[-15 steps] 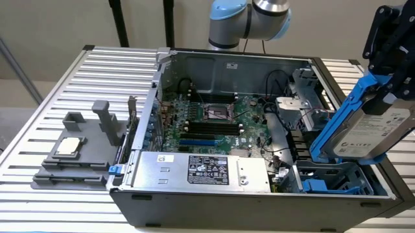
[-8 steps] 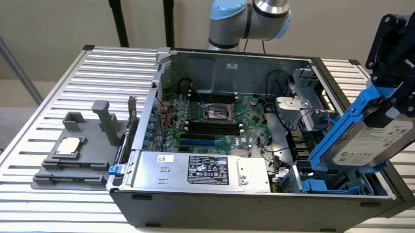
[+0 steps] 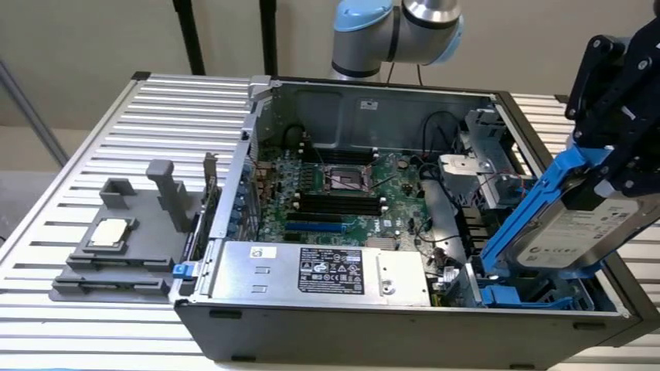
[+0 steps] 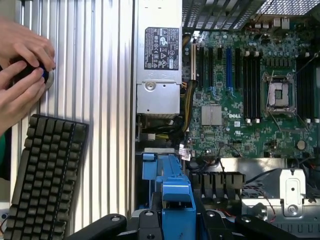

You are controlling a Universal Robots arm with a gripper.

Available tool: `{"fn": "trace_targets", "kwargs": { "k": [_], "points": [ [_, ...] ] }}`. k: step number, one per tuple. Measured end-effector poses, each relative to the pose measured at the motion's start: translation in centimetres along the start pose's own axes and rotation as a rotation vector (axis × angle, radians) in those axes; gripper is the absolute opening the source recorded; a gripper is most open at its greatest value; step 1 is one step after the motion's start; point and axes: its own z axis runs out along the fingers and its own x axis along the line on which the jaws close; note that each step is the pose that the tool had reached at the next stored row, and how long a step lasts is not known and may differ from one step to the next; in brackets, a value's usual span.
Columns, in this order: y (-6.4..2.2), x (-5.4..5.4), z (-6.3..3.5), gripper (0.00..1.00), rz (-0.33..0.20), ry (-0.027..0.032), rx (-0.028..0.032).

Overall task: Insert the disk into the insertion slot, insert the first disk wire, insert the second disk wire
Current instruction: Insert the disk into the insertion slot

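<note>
Fingers (image 3: 634, 174) grip disk (image 3: 577, 232) — tilted over insertion slot (image 3: 515, 297) | wrist view: hands (image 4: 22, 75), keyboard (image 4: 45, 175)

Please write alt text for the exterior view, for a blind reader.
The end effector holds the disk, tilted, over the insertion slot at the exterior view's right of an open computer case. A grey stand sits beside the case on a slatted table.

The exterior view looks down on the open grey metal computer case (image 3: 392, 331). The closer wrist view looks straight into it.
</note>
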Motion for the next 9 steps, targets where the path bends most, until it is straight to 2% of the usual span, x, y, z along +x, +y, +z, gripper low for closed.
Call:
{"fn": "trace_targets", "kwargs": {
  "k": [9],
  "points": [
    [-0.02,0.03,0.76,0.32,-0.020,0.0006,-0.0005]
  ]
}}
